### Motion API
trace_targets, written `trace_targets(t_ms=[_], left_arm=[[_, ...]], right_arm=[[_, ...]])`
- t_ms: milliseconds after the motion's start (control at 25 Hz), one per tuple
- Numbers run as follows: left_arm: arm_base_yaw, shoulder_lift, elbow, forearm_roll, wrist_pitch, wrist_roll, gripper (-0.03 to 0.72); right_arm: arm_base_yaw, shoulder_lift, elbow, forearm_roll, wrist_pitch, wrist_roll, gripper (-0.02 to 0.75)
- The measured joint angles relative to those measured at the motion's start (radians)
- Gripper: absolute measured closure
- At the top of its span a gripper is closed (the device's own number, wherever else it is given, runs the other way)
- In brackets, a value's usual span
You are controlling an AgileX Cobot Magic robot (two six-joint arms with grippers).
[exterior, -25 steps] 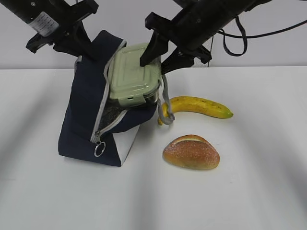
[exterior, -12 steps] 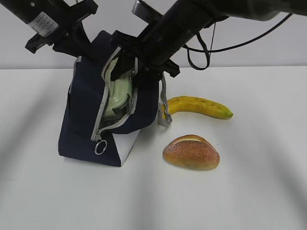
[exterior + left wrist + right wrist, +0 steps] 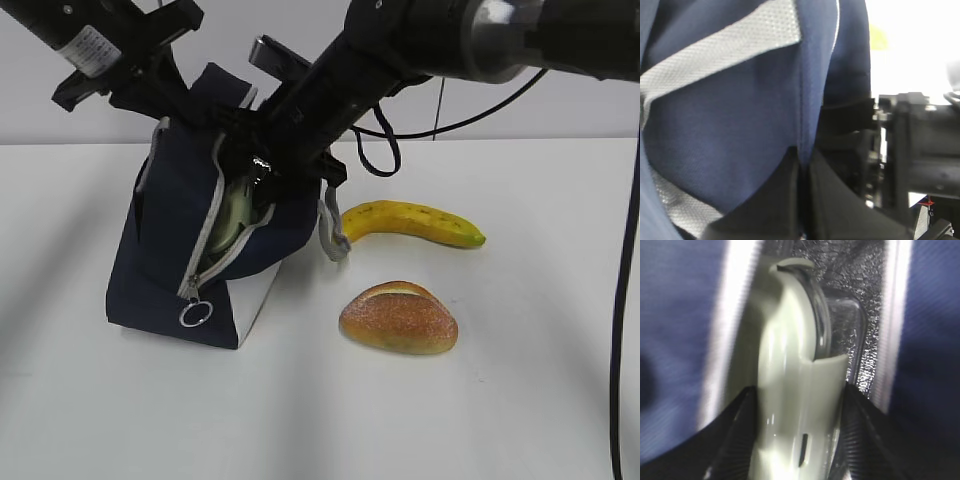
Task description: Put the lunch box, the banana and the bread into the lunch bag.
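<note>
The lunch bag [image 3: 190,250] stands on the white surface [image 3: 500,420] at the left, leaning back, its grey zipper open along the front edge with the ring pull [image 3: 195,315] hanging low near the bottom corner. The left pincer [image 3: 802,200] is clenched on a fold of the bag's navy fabric at the upper rim, holding that edge up; in the exterior view its arm sits above the bag's top left corner.

The right pincer [image 3: 800,440] reaches into the mouth of the bag, grasping the lunch box [image 3: 790,390] on edge, one finger on each broad face. The box is between the two zipper edges, with silvery lining visible behind it. From outside, only a pale green strip of the box [image 3: 232,215] shows through the slit, so the opening fits narrowly around it.

A grey handle loop [image 3: 332,235] hangs off the bag's right side, just beside the banana [image 3: 415,222]. The bread [image 3: 398,318] lies in front of the banana, apart from it and from the bag. The front and right of the surface lie open.
</note>
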Motion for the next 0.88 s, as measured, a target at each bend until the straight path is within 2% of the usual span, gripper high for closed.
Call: trace_targets(t_ms=[640,880], left_arm=[[0.0,0.031,0.0,0.018,0.006,0.0,0.688],[0.0,0.032,0.0,0.029,0.008,0.0,0.688]], right_arm=[[0.009,0.043,0.0,0.021,-0.072,0.007,0.372],[0.013,0.086,0.0,0.073,-0.095,0.007,0.368]])
